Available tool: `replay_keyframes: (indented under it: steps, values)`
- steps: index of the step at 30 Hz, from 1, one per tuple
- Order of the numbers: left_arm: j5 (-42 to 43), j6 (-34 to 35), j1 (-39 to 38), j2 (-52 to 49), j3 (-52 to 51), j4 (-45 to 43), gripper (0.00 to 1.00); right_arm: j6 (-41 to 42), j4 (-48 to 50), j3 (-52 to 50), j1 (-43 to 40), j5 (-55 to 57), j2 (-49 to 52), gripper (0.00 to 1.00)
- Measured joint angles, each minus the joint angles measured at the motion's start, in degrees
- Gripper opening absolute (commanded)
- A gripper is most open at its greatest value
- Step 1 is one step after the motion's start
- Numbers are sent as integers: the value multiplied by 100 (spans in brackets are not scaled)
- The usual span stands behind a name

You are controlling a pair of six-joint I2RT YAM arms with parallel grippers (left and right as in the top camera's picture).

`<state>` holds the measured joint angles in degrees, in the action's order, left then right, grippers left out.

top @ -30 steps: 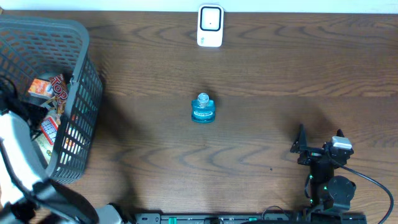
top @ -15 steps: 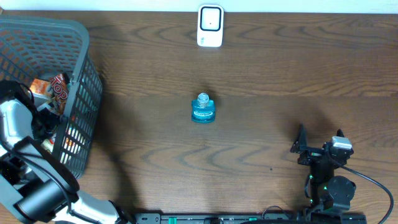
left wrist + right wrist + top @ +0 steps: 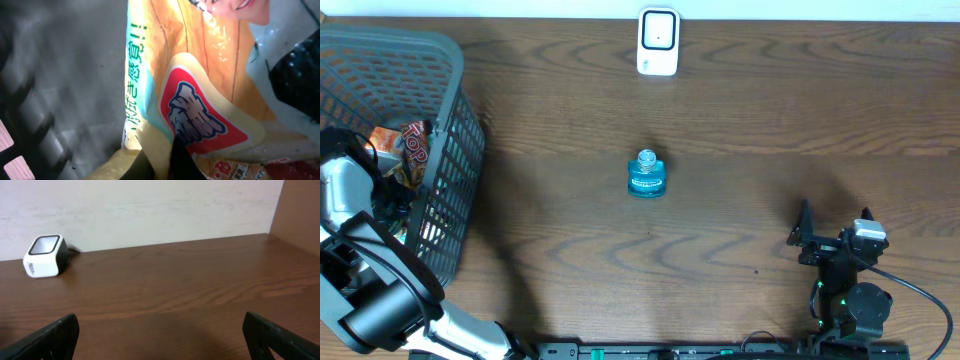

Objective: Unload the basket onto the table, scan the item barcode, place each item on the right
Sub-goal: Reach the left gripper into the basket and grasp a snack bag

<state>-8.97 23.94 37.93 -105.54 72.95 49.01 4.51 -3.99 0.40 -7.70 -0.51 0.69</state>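
My left gripper (image 3: 175, 159) is down inside the basket (image 3: 448, 140), with the arm bent over the pile in there. A second ago these fingers stood spread wide. Now they are pressed together, and from the wrist view I judge they have nipped a fold of the packet of cleaning wipes, whose orange and red film fills the view and bunches around the dark fingertip. The item to be scanned therefore lies in the basket, in my left grip. The overhead view hides the contact itself behind my arm and the basket wall.

That closing is the change that matters: reaching is done and the pick has begun. The film is thin and slippery, so I expect the hold to prove itself only on the lift. I see no barcode on the face turned to me, so the packet will likely need turning.

Right of the basket, well apart from it, a small blue bottle (image 3: 646, 175) stands upright on the table (image 3: 770, 120). The scanner (image 3: 658, 42) sits about as far right of the basket, but at the table's far edge, so the packet has a long way to travel.

Furthest right of the basket, my right gripper (image 3: 833, 228) rests with its fingers spread wide and nothing between them.
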Motion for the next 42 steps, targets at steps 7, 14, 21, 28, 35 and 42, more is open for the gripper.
replay_keyframes:
  steps: [7,14,21,28,35,42]
  values:
    - [17,0,2,125,28,179,7,0,0,0,0,0,0,99]
    - [157,92,13,1453,136,-15,7,0,0,0,0,0,0,99]
    - [328,411,13,3576,415,-590,40,0,0,0,0,0,0,99]
    - [136,599,17,4336,433,-450,98,0,0,0,0,0,0,99]
    - [-109,420,22,2649,-101,140,98,0,-2,0,0,0,0,99]
    - [-129,256,22,787,-643,149,98,-2,0,0,0,0,0,99]
